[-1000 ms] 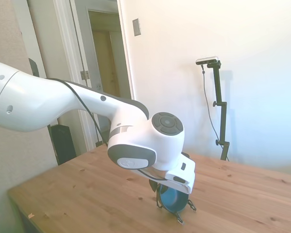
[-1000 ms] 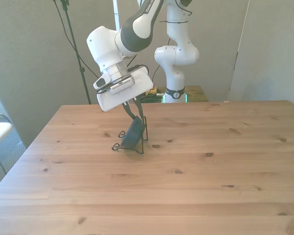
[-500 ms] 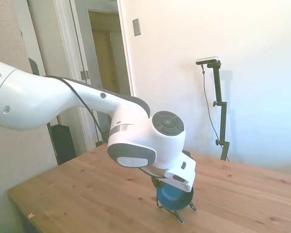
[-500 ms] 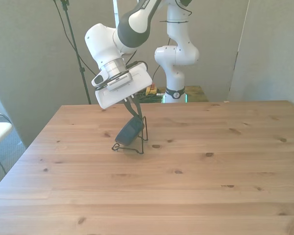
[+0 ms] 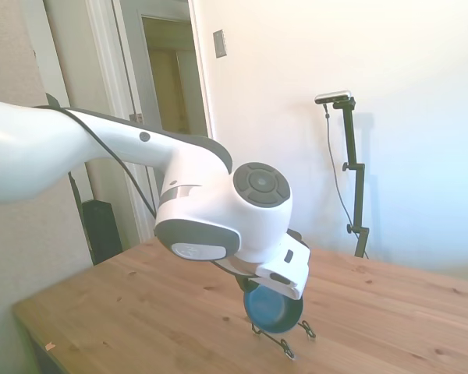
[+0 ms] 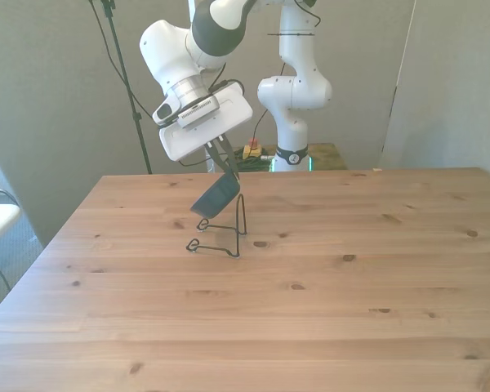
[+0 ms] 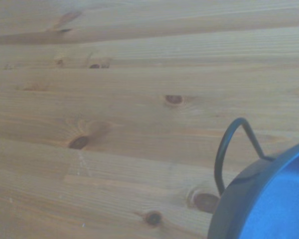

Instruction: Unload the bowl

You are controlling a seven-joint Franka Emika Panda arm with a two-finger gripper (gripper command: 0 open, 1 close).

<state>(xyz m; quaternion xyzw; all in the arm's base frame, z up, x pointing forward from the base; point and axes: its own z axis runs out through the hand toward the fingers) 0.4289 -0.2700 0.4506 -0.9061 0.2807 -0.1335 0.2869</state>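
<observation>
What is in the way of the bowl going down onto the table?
Only the wire stand, right under the lifted bowl held by the gripper. The wooden table around it shows nothing else.

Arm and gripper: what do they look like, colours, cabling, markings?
Glossy white arm with dark grey bands at the joints and a round grey cap on the wrist. A black cable runs along it. The gripper has a white boxy body with thin dark fingers.

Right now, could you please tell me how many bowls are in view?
1. The dark blue bowl is held tilted in the pincer, lifted just above the black wire stand on the wooden table. No other bowl shows in any view.
</observation>
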